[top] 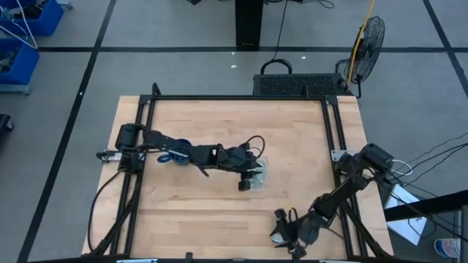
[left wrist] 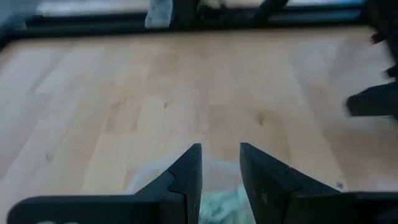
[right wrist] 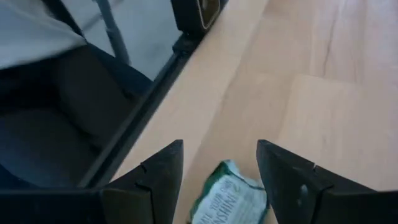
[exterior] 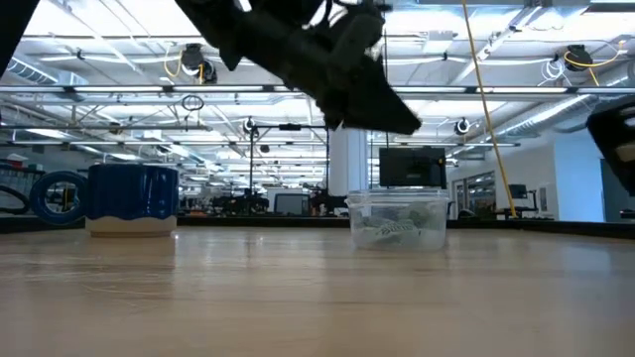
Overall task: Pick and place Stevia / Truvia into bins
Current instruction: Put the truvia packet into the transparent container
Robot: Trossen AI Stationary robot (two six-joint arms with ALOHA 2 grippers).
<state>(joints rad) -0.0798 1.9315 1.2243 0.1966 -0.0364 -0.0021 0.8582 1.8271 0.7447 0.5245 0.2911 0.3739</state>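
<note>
A clear plastic bin (top: 262, 175) stands at the table's middle and holds several pale green Stevia packets (exterior: 393, 230). My left gripper (top: 251, 177) hovers just above the bin (left wrist: 149, 171), open, with nothing between its fingers (left wrist: 189, 168); the packets (left wrist: 221, 202) show below it. Near the table's front edge, right of centre, my right gripper (top: 281, 232) is low and open. One green and white packet (right wrist: 229, 198) lies flat on the wood between its two fingers (right wrist: 165, 165), apart from both as far as shows.
A dark blue mug (exterior: 132, 198) stands at the table's left, under my left arm (top: 170, 156). The table's black front rail (right wrist: 143, 99) runs close to my right gripper. Bare wood lies between the bin and the front edge.
</note>
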